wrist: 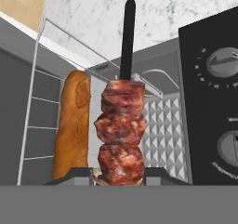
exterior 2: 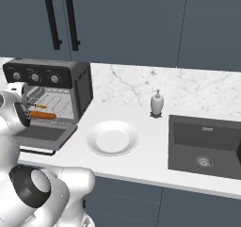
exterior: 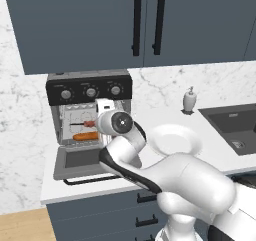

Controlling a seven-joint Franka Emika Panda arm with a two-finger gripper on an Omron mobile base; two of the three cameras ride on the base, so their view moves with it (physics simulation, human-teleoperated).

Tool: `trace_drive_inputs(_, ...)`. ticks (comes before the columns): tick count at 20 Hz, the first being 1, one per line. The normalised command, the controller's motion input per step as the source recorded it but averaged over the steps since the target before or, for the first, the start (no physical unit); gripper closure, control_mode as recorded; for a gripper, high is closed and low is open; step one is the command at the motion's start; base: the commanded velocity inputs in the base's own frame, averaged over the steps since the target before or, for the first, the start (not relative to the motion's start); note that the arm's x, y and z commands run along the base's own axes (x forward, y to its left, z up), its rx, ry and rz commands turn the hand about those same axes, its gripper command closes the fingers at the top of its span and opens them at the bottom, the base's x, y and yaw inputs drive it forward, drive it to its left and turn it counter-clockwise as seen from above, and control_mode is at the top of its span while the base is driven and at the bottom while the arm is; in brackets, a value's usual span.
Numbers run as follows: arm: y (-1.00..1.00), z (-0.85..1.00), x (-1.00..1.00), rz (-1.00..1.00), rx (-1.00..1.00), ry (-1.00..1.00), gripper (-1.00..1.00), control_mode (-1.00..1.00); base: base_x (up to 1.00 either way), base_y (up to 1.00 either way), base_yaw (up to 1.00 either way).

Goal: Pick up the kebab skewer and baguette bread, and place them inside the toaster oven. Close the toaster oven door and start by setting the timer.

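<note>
The toaster oven [exterior: 89, 91] [exterior 2: 80, 87] stands at the counter's left with its door [exterior: 80, 160] [exterior 2: 40, 135] dropped open. On its wire rack lies the baguette bread [exterior: 86, 135] [exterior 2: 43, 114] [wrist: 72, 125]. Just above the loaf, at the oven's mouth, my gripper [exterior: 94, 123] [wrist: 120, 174] is shut on the kebab skewer [exterior: 88, 123] [wrist: 121, 130]. The skewer's red-brown chunks stack up from my fingertips [wrist: 162, 174], and its dark stick points into the cavity. In the hand view the baguette lies beside the skewer, apart from it.
Silver knobs [exterior: 90, 92] [wrist: 224, 62] line the oven's black panel. A white plate [exterior: 172, 137] [exterior 2: 112, 137] sits right of the oven. Behind it is a soap dispenser [exterior: 189, 101] [exterior 2: 157, 103], and a dark sink [exterior: 235, 125] [exterior 2: 207, 146] lies farther right. Cabinets hang overhead.
</note>
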Motion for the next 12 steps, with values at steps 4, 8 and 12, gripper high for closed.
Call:
trace_drive_inputs(4,0.2,-0.06,0.18,0.01,0.0,0.0,1.0,-1.0,0.0,0.0,0.0)
trace_drive_inputs(8,0.0,-0.1,0.12,0.0,0.0,0.0,1.0,-1.0,0.0,0.0,0.0)
trace_drive_inputs(12,0.0,-0.11,0.14,0.0,0.0,0.0,1.0,-1.0,0.0,0.0,0.0)
